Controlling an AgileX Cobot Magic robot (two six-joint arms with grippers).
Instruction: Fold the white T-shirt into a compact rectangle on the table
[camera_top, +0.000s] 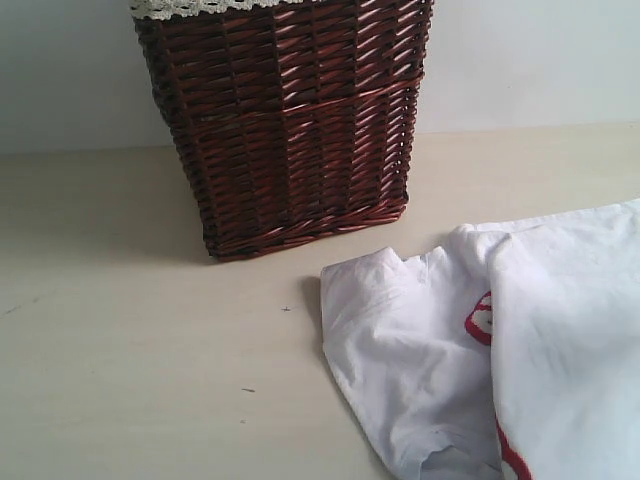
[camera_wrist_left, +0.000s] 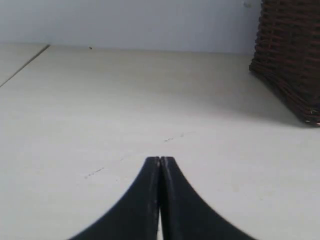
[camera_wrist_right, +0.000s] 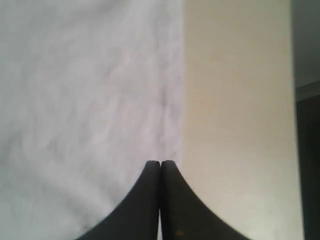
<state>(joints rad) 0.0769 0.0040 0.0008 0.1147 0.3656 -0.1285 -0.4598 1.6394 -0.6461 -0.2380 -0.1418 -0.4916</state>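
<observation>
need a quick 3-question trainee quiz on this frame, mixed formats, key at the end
1. True or false: the white T-shirt lies inside the wicker basket.
2. The left gripper is: A) open above the shirt; B) shut, over bare table; C) shut on a sleeve.
3. Which gripper hangs by the shirt's edge?

Key
1. False. The shirt lies on the table beside the basket.
2. B.
3. The right gripper, shut on nothing.
</observation>
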